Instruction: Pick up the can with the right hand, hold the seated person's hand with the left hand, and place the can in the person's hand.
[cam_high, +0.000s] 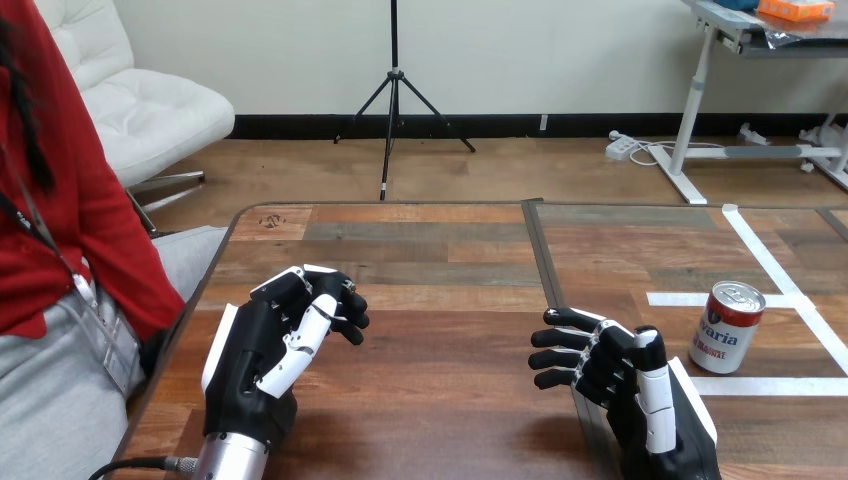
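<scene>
A red and white can (727, 327) with a silver top stands upright on the table at the right, among white tape lines. My right hand (612, 378) hovers just left of it, a small gap apart, its fingers relaxed and pointing left, holding nothing. Over the table's left part my left hand (262, 340) hovers with loosely bent fingers, and nothing is in it. The person (60, 260) sits at the table's left side, and I see none of their hands.
White tape lines (790, 290) mark out a box on the table's right part. A dark seam (545, 260) runs front to back down the tabletop's middle. The table's left edge lies close to the person's lap.
</scene>
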